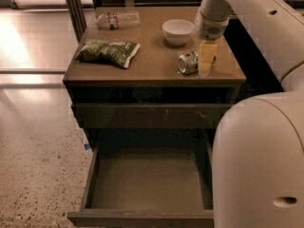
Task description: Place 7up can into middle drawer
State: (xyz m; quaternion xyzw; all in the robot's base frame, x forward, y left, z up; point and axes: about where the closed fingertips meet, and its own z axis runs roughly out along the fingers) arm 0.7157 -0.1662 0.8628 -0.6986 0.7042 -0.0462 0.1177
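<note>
The 7up can (188,62) lies on its side on the cabinet top (152,56), near the right front corner, its end facing the camera. My gripper (205,63) hangs straight down from the pale arm (213,13) and is open in front of and over the can's right part, above the cabinet top. The middle drawer (147,183) is pulled out below, with a bare grey-brown floor and dark side walls; nothing lies in it.
A white bowl (177,31) stands just behind the can. A green snack bag (108,52) lies at the left front, and a clear plastic bottle (118,19) lies at the back left. A shut drawer with a scuffed front (152,116) sits above the open one. My robot body (259,160) fills the lower right.
</note>
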